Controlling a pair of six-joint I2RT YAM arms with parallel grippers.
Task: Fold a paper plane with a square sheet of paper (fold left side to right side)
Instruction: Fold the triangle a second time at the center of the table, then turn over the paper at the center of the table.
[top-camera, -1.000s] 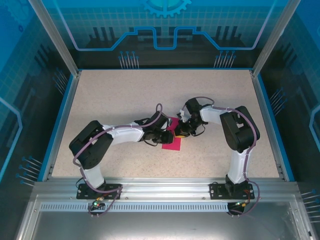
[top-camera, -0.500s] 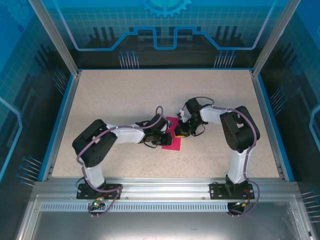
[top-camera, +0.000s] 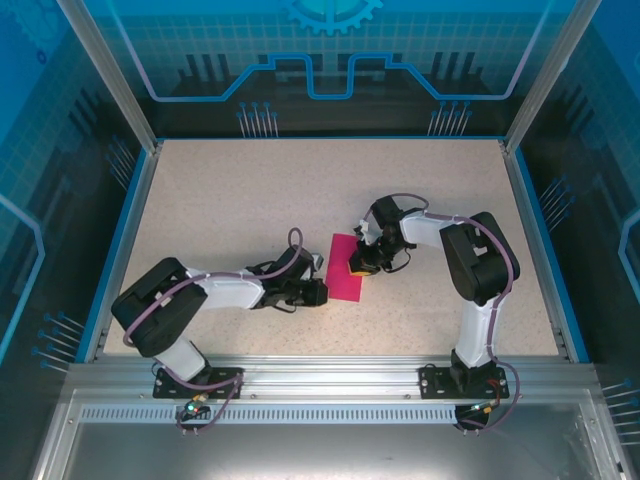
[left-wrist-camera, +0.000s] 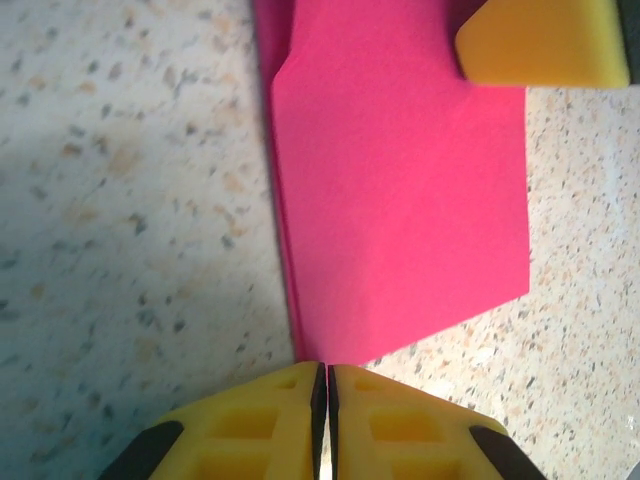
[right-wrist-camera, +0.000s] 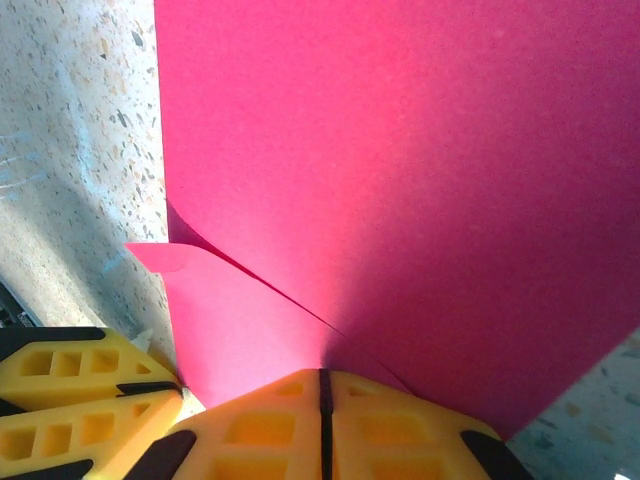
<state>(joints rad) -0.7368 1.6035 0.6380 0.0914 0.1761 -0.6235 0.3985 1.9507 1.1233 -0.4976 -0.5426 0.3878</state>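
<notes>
The square sheet of paper (top-camera: 340, 275) lies on the table's middle, magenta-pink and doubled over into a narrow strip. In the left wrist view the paper (left-wrist-camera: 400, 190) has its folded edge on the left. My left gripper (top-camera: 321, 292) is slightly open, its tips (left-wrist-camera: 327, 370) just touching the strip's near left corner, with nothing between them. My right gripper (top-camera: 357, 267) is shut and rests on the strip's right edge; there (right-wrist-camera: 322, 376) the two layers of paper (right-wrist-camera: 400, 170) gape slightly apart. The right gripper's fingertip (left-wrist-camera: 545, 42) presses the middle of the paper's right edge.
The speckled beige tabletop (top-camera: 250, 190) is bounded by blue rails and dark glass walls. A metal rail (top-camera: 320, 380) with both arm bases runs along the near edge. The left gripper's fingers (right-wrist-camera: 80, 400) sit close beside the right gripper.
My left arm has drawn back to the left and toward the near edge, sliding its gripper off the top of the paper to its near left corner. The right arm has not moved.
</notes>
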